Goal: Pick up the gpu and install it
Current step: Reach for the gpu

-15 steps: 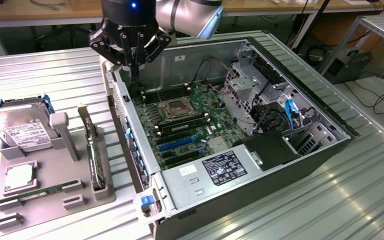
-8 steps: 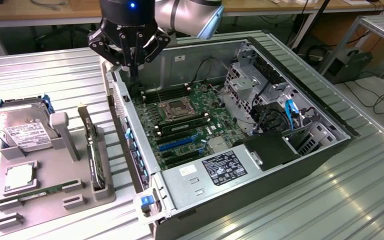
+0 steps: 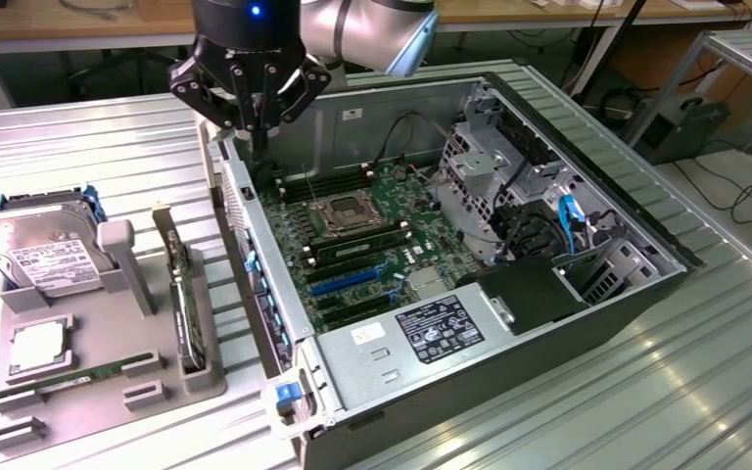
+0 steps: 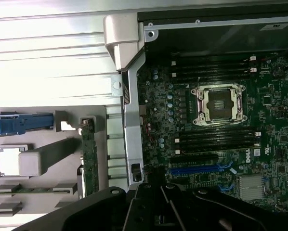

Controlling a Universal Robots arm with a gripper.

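Hard glare blows out the desk [image 4: 47,57] beside the case [image 4: 129,120] in the wrist view, while the board [image 4: 158,110] inside sits dim. In the exterior view the desk slats shine and the case interior is shadowed.

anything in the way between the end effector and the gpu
Nothing visible: the end effector hangs above the corner of the case, and the gpu stands on edge in the gray holder, uncovered from above.
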